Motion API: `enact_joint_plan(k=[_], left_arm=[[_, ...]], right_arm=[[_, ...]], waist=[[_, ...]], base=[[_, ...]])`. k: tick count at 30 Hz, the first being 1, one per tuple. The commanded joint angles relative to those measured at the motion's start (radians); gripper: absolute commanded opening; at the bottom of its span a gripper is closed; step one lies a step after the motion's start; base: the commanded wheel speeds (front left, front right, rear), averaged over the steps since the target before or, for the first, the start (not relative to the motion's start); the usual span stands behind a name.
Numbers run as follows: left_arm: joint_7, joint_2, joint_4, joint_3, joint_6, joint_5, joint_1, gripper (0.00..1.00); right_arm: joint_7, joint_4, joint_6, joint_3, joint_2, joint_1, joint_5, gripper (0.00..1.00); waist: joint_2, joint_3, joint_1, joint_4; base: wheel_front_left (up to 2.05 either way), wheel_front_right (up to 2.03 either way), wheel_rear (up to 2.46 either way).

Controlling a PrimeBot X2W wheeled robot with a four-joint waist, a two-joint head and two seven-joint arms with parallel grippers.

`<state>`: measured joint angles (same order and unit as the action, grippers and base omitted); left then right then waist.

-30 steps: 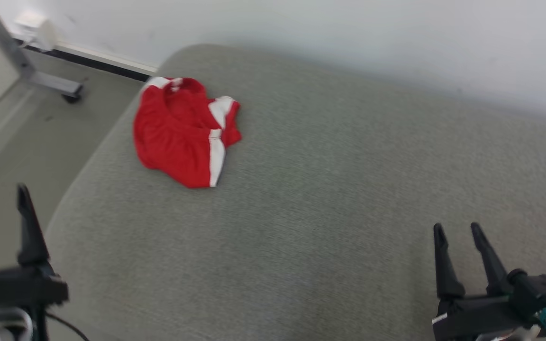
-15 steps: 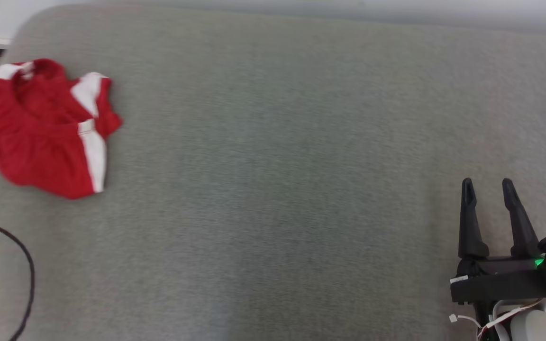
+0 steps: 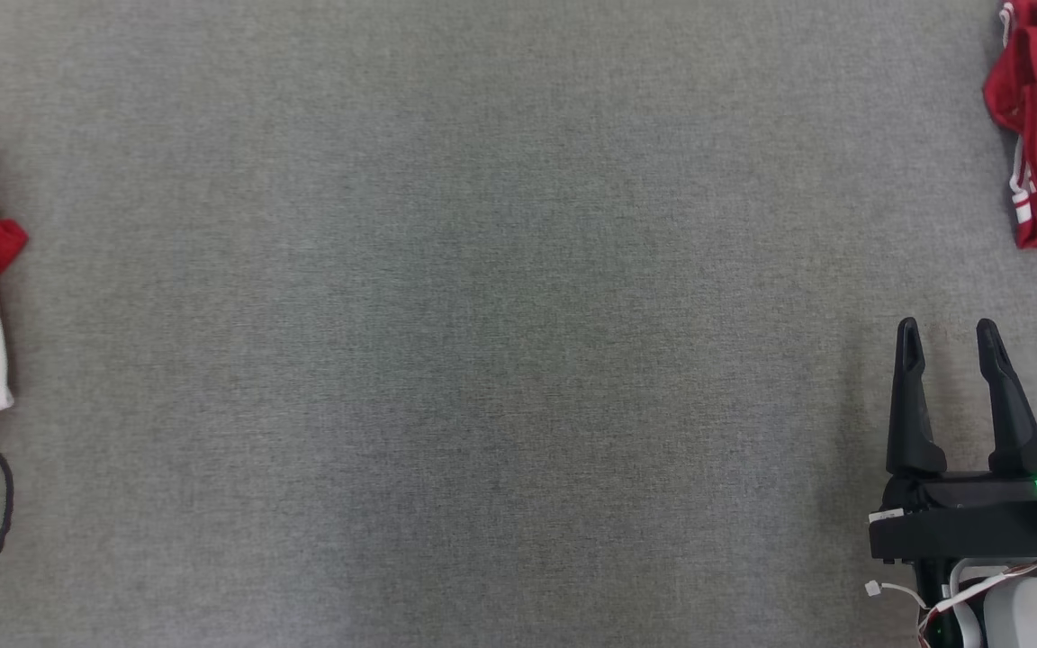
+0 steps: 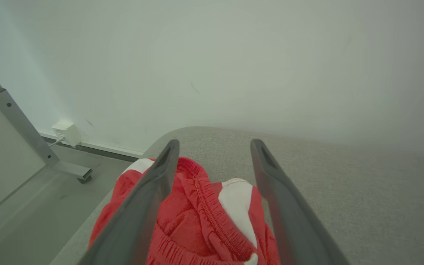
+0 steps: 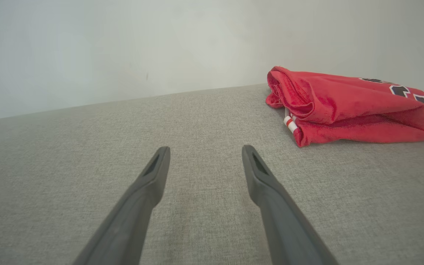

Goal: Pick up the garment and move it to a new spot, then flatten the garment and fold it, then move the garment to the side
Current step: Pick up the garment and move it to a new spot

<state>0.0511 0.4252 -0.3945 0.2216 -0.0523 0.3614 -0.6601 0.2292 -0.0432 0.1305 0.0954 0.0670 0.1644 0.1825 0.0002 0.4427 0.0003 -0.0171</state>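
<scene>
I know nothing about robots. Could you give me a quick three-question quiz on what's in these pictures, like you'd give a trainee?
1. True or false: the right arm's jaws are clamped on the red garment with dark lettering.
2. Seen between the left arm's jaws is: A) a red-and-white garment; B) a blue towel; C) a shoe.
3. How many garments lie on the grey fabric surface?
Key: 1 false, they stand open, apart from it. 2 A. 3 two.
</scene>
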Motion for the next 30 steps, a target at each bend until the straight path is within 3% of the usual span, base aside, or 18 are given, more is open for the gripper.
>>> enact_joint_plan(k=[1, 8, 22, 23, 24, 25, 30], left_arm=[[-0.014, 0.013, -0.044, -0.001, -0.006, 0.006, -0.013, 1.0], [-0.047, 0.056, -0.202, -0.008, -0.045, 0.041, -0.017, 1.0], [-0.194, 0.063, -0.379, -0.134, -0.079, 0.097, -0.045, 1.0], [-0.205, 0.062, -0.39, -0.144, -0.079, 0.099, -0.049, 0.94], [-0.215, 0.059, -0.403, -0.151, -0.08, 0.103, -0.052, 0.1], [-0.222, 0.059, -0.413, -0.159, -0.08, 0.1, -0.052, 0.0], [-0.156, 0.068, -0.414, -0.181, -0.081, 0.094, -0.08, 0.0]], right_arm=[[-0.002, 0.007, 0.0, 0.005, -0.001, 0.009, -0.006, 1.0], [-0.013, 0.018, 0.0, -0.001, -0.002, 0.014, -0.015, 1.0], [-0.016, 0.012, 0.0, -0.008, -0.005, 0.024, -0.017, 1.0], [-0.016, 0.01, 0.0, -0.009, -0.005, 0.025, -0.018, 1.0], [-0.017, 0.009, 0.0, -0.01, -0.005, 0.025, -0.018, 1.0], [-0.017, 0.007, 0.0, -0.012, -0.005, 0.025, -0.018, 1.0], [-0.012, 0.001, 0.0, -0.01, -0.006, 0.013, -0.017, 1.0]], waist=[[-0.0002, 0.019, -0.0003, -0.017], [-0.0002, 0.018, -0.0003, -0.02], [-0.0002, 0.018, -0.0003, -0.017], [-0.0002, 0.015, -0.0003, -0.017], [-0.0002, 0.013, -0.0003, -0.017], [-0.0002, 0.008, -0.0003, -0.017], [-0.0002, -0.026, -0.0003, -0.011]], base=[[0.0, 0.0, 0.0], [0.0, 0.0, 0.0], [0.0, 0.0, 0.0], [0.0, 0.0, 0.0], [0.0, 0.0, 0.0], [0.0, 0.0, 0.0], [0.0, 0.0, 0.0]])
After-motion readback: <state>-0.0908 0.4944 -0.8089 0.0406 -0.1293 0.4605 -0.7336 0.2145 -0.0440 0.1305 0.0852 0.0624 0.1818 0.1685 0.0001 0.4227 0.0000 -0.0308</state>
